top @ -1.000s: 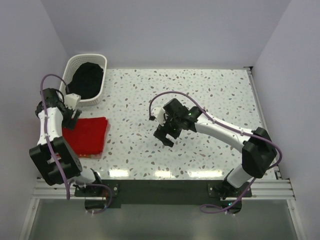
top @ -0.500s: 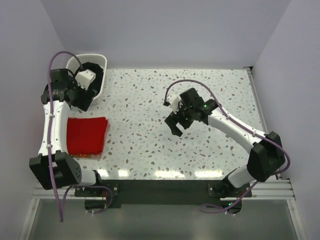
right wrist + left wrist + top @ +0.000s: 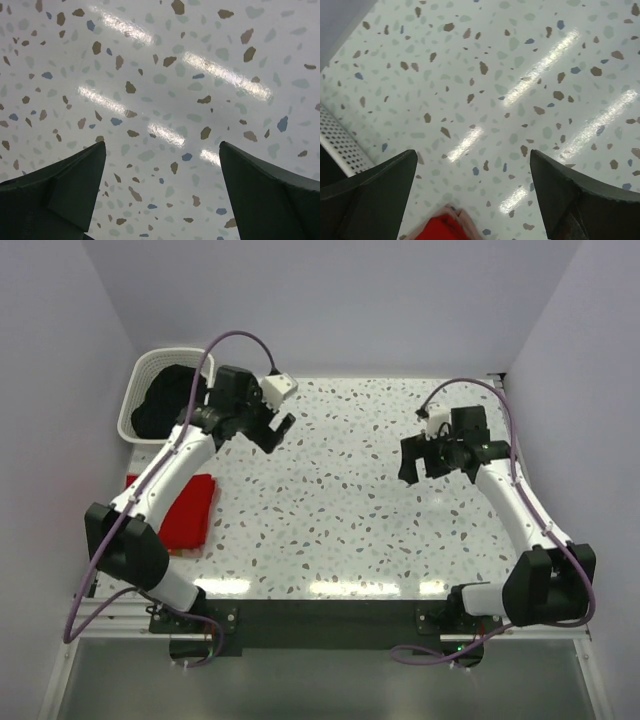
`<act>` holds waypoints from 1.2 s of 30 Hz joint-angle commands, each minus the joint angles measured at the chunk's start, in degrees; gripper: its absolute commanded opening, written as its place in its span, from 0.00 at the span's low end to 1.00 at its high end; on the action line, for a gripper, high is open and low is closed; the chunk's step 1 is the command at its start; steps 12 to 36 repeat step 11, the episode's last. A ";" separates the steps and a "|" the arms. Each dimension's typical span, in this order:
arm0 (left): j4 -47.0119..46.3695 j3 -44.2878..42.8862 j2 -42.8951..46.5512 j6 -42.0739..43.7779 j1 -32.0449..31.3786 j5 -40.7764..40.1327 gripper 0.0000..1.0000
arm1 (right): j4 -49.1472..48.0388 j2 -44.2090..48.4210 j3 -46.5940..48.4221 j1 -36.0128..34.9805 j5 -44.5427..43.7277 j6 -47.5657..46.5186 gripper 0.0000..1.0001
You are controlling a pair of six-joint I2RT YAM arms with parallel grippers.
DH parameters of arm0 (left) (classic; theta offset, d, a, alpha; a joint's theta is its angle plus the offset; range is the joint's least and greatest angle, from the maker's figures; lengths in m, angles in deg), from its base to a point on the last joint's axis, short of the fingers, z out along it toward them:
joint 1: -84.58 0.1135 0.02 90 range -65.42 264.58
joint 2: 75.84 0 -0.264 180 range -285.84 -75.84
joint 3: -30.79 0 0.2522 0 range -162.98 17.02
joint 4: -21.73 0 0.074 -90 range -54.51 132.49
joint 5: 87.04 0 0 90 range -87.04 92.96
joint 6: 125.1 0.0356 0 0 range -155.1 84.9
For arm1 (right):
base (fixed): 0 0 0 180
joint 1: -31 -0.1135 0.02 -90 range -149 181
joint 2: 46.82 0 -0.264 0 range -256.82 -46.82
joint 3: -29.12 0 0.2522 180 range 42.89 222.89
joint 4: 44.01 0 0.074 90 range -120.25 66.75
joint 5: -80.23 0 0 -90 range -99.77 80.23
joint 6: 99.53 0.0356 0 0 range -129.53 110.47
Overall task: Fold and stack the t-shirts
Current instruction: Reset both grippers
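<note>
From above, a white basket (image 3: 137, 382) stands at the far left corner of the bench (image 3: 340, 525). A heap of dark cloth (image 3: 165, 400) lies in it. The red t-shirt (image 3: 192, 508) lies folded flat at the left edge of the bench, nearer than the basket, with the left arm (image 3: 165, 468) crossing over part of it. The left jaws hang over bare bench just right of the basket, spread wide and holding nothing, well apart from the red t-shirt. The right arm (image 3: 510, 500) reaches in from the right side. The right jaws are also wide and hold nothing, over the right half of the bench, far from the shirt and the basket.

In the left wrist view, the two dark fingers (image 3: 370, 195) stand wide apart over the speckled bench (image 3: 520, 75). The perforated white wall of the basket (image 3: 342, 145) shows at the left edge. A corner of the red t-shirt (image 3: 440, 231) shows at the bottom edge between the fingers, with a pale pink edge (image 3: 455, 214) round it.

In the right wrist view, the fingers (image 3: 55, 195) are set wide, with only speckled bench (image 3: 160, 80) between them.
</note>
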 commanded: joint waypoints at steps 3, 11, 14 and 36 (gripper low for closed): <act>-8.33 2.77 -3.25 -6.93 -6.53 1.09 1.00 | -1.46 2.94 -5.31 3.39 2.44 1.44 0.99; -13.08 11.29 -3.45 -10.79 -6.98 5.13 1.00 | -1.46 3.12 -8.39 3.83 2.70 0.30 0.99; -13.08 11.29 -3.45 -10.79 -6.98 5.13 1.00 | -1.46 3.12 -8.39 3.83 2.70 0.30 0.99; -13.08 11.29 -3.45 -10.79 -6.98 5.13 1.00 | -1.46 3.12 -8.39 3.83 2.70 0.30 0.99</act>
